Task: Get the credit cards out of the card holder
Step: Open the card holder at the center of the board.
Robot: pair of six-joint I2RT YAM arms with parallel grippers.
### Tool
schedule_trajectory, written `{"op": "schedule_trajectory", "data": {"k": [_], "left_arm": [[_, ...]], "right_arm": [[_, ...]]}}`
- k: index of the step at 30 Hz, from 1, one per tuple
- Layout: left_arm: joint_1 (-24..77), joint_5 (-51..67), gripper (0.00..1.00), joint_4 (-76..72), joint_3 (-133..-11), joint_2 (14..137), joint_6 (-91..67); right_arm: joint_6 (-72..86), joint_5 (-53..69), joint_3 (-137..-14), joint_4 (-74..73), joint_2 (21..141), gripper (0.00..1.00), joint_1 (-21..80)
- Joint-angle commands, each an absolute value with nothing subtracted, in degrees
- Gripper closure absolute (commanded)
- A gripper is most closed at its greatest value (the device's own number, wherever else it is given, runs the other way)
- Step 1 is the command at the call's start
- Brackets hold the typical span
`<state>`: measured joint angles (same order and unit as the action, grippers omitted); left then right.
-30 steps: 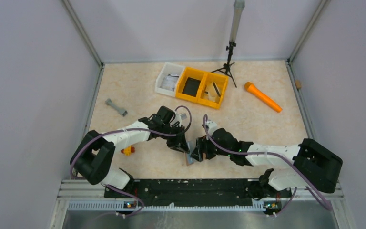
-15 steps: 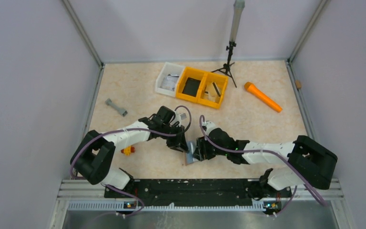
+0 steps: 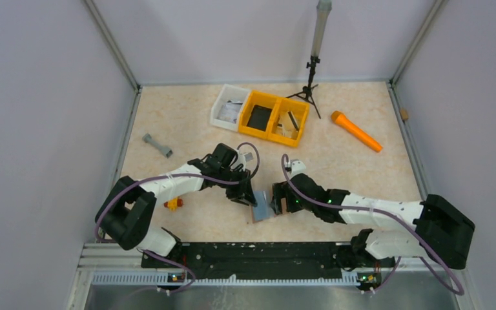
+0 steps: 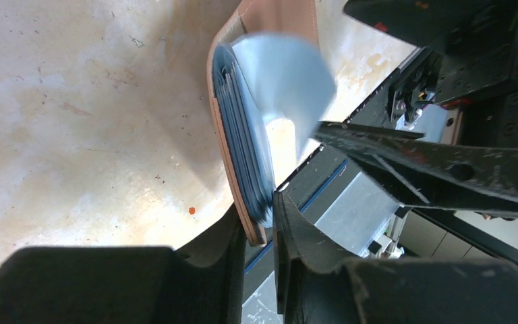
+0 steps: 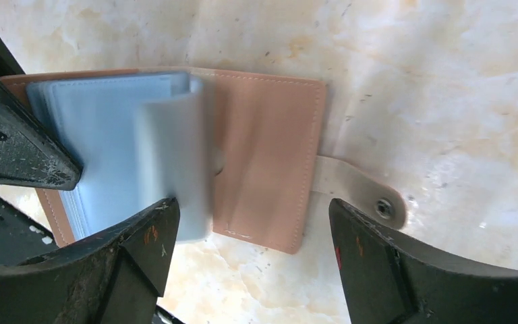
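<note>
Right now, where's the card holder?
Top view: the card holder sits open near the front edge of the table, centre, between the left gripper and right gripper; the left jaws pinch its edge.

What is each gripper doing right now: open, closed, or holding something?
Left gripper: closed on the edge of the card holder.
Right gripper: open, fingers spread wide, gripping nothing.

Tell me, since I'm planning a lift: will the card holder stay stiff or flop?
Probably floppy: the card holder is a thin folding cover, and a pale sleeve looks bent and blurred. Likely light, as the left pincer grips it by one edge alone. Its tab may dangle.
</note>
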<state>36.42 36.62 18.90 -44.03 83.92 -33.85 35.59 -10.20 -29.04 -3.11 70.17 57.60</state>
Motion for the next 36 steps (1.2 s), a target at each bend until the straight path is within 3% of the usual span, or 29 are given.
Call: {"op": "schedule_trajectory", "data": {"k": [1,6,12,20,36], "left_arm": [[36.41,37.46,0.77,18.78,-44.94,83.43,-32.61],[36.44,37.4,0.76,18.98,-45.07,82.94,-32.78],[36.41,37.61,0.76,19.18,-45.15,82.59,-32.78],[36.41,37.53,0.76,19.34,-44.76,82.35,-32.78],[36.42,38.18,0.78,18.28,-43.9,81.32,-33.4]], "right_arm": [[34.46,-16.41,-31.98,-9.6,65.0,0.17,58.06],[33.37,-16.85,-34.7,-14.37,62.79,0.2,58.1],[33.23,-4.12,-33.48,-3.39,62.04,0.19,59.57],[34.15,1.73,-33.67,4.73,69.74,0.14,60.46],[35.65,0.27,-32.17,4.22,75.13,0.14,60.95]]}}
